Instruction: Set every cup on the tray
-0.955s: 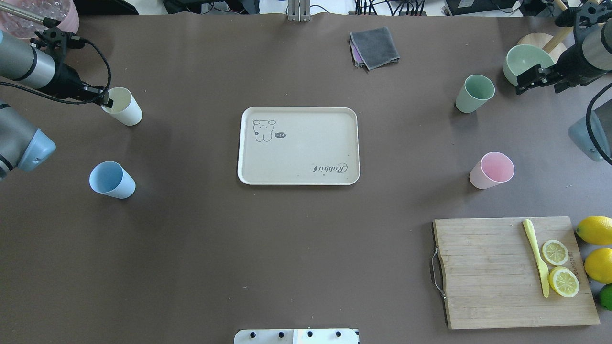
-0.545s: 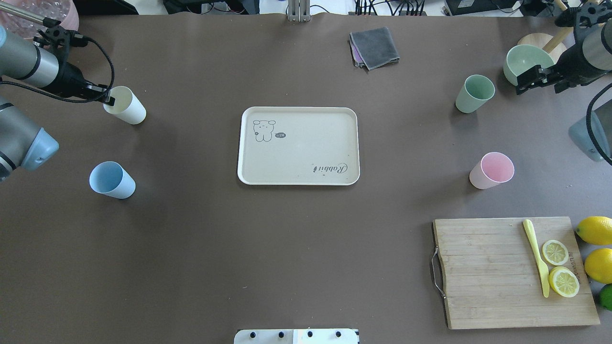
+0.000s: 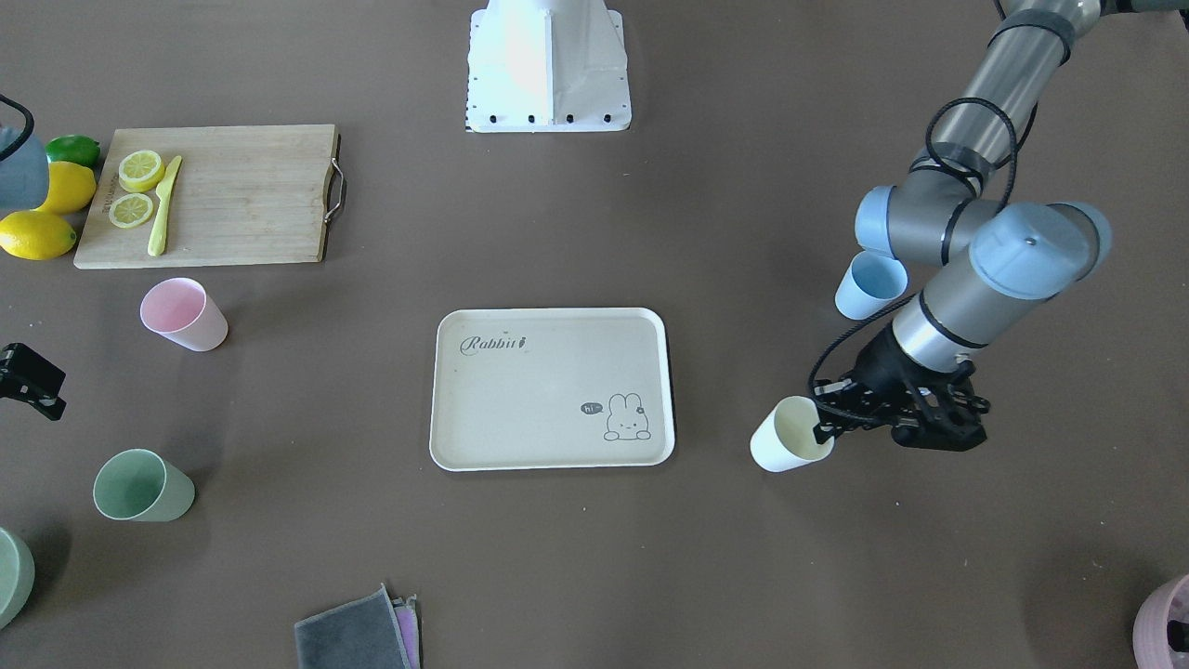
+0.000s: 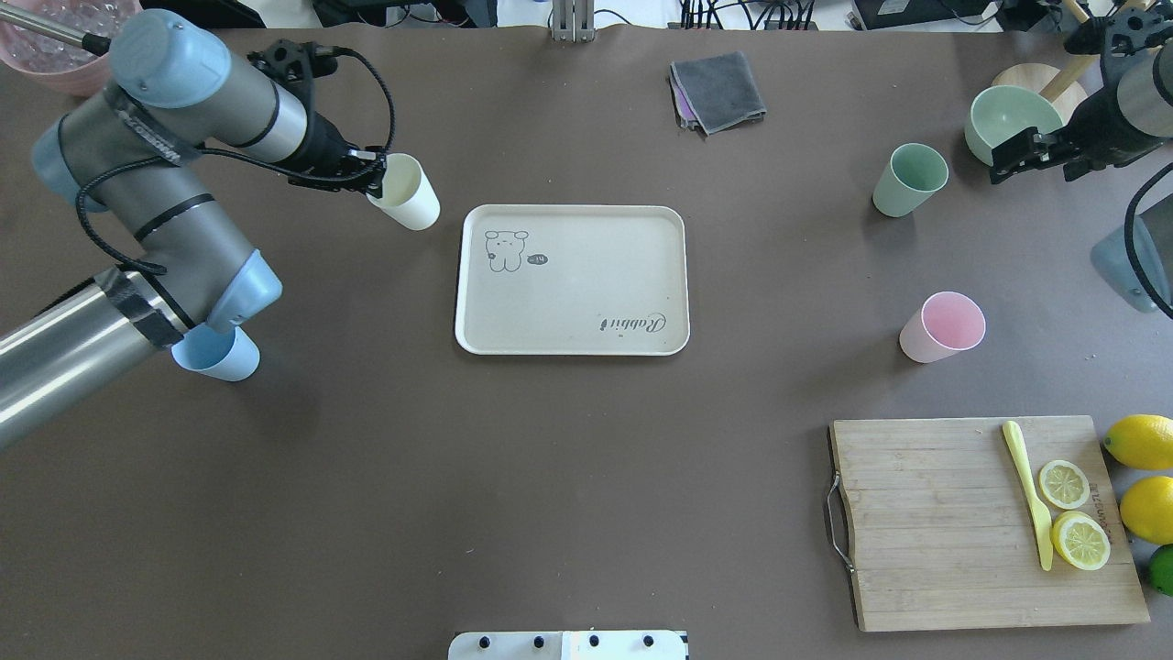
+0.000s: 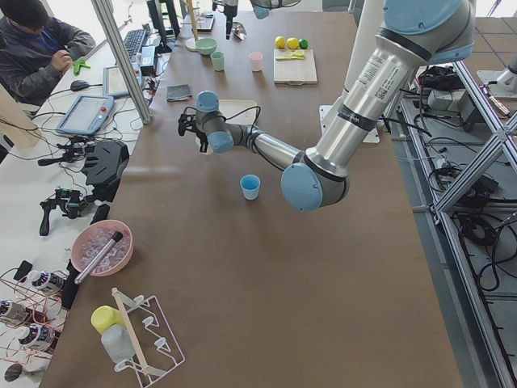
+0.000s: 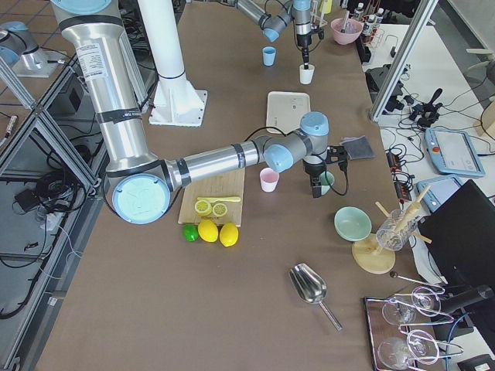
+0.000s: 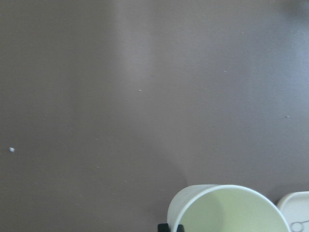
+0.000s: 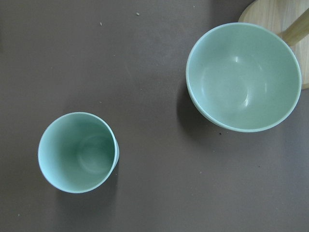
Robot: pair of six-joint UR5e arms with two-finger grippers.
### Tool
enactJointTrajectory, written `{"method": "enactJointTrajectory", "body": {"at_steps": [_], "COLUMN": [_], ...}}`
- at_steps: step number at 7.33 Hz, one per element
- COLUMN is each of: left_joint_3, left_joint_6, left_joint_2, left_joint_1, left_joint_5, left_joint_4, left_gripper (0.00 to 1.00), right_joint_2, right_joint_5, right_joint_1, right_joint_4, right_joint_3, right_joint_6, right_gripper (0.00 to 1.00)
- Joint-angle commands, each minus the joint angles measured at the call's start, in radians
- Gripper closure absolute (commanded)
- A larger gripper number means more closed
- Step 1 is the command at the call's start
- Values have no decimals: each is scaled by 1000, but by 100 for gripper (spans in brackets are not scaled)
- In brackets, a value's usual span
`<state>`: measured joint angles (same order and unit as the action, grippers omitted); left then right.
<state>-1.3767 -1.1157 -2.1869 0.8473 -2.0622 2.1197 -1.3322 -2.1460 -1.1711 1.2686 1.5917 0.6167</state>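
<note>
My left gripper (image 4: 374, 186) is shut on the rim of the cream-yellow cup (image 4: 408, 199) and holds it tilted just left of the beige tray's (image 4: 573, 293) far-left corner. The cup's rim (image 7: 229, 208) fills the bottom of the left wrist view. The tray holds no cups. The blue cup (image 4: 220, 357) stands at the left, partly under my left arm. The green cup (image 4: 907, 179) and pink cup (image 4: 944, 327) stand at the right. My right gripper (image 4: 1001, 158) is open and empty, hovering between the green cup (image 8: 77, 152) and a green bowl (image 8: 244, 77).
A wooden cutting board (image 4: 935, 522) with lemon slices and a yellow knife lies at the near right, with whole lemons (image 4: 1141, 442) beside it. A grey cloth (image 4: 718, 90) lies at the far middle. A mauve container (image 4: 46, 50) stands at the far left.
My left arm has swung right, carrying the cream-yellow cup from the far left of the table to beside the tray's far-left corner. The right arm has not moved.
</note>
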Motion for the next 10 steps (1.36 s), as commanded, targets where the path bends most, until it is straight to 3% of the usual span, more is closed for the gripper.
{"method": "enactJointTrajectory", "body": {"at_steps": [1,4,6,8,9,10], "left_joint_3": [-24,7,7,11,11,8], "left_joint_6": [-90,-98,-89,-87,-85,-87], "left_joint_2": [-98,-125,-163,-163,-162,-160], "left_joint_1": [-115,-125,-122,-131,-143,-154], "left_joint_5": [101,131,143,171,177,212], "left_joint_4": [-110,-112,-218,-234,-234,-234], "left_gripper": [100,100,100,100,43,3], "right_joint_2": [-2,8,8,7,7,7], "right_joint_5": [0,0,-2,0,0,0], "right_joint_1": [8,16,16,18,18,19], "right_joint_4": [0,0,0,0,0,0], "right_joint_3": [1,-6,-6,-7,-7,-7], "right_joint_6": [9,18,18,18,18,20], "right_gripper": [0,0,0,0,0,0]}}
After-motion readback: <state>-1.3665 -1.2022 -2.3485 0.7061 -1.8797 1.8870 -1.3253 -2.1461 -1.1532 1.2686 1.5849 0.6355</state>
